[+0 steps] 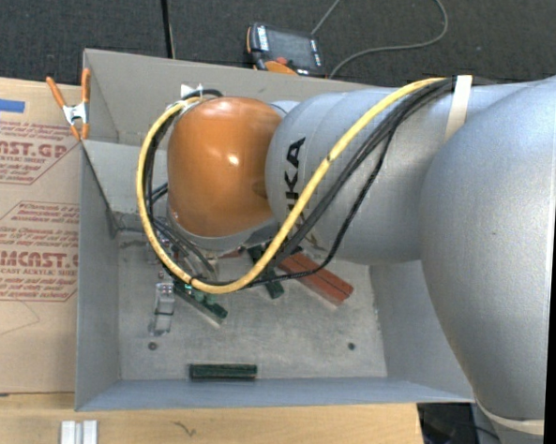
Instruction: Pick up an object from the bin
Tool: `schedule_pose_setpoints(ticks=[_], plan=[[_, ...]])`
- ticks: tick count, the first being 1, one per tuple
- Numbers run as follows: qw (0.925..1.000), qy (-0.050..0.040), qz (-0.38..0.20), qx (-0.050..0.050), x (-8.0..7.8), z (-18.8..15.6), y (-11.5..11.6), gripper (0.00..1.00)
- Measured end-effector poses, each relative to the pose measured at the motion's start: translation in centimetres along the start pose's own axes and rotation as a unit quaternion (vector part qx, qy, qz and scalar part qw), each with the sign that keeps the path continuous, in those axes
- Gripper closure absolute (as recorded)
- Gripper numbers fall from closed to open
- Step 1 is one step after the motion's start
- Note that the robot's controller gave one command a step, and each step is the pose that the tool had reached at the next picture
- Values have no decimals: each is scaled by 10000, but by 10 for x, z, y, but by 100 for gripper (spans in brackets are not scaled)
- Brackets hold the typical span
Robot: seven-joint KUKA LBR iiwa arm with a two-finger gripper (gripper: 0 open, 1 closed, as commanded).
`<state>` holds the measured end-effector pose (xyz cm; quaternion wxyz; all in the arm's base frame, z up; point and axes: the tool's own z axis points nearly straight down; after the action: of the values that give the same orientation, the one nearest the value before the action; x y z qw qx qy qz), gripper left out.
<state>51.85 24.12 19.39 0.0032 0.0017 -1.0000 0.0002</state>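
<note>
Reaching in from the right, the gripper [182, 290] is seen over the left-centre floor of the bin [102, 253], masked by the arm's orange cover [220, 166] so that open or closed cannot be told, a red-brown block [323, 281] being recorded just right of it and a dark green bar [222, 372] by the near wall.

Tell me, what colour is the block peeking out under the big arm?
The block is reddish-brown; the camera view shows it best.

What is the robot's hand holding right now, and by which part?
Cannot be told. The hand sits low by a green board, under the orange cover; no hold is plain.
</note>
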Motion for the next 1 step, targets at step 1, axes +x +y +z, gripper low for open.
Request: schedule_pose_setpoints(ticks=[1], plan=[[9957,-29,927,-3,-9,127,-67,0]])
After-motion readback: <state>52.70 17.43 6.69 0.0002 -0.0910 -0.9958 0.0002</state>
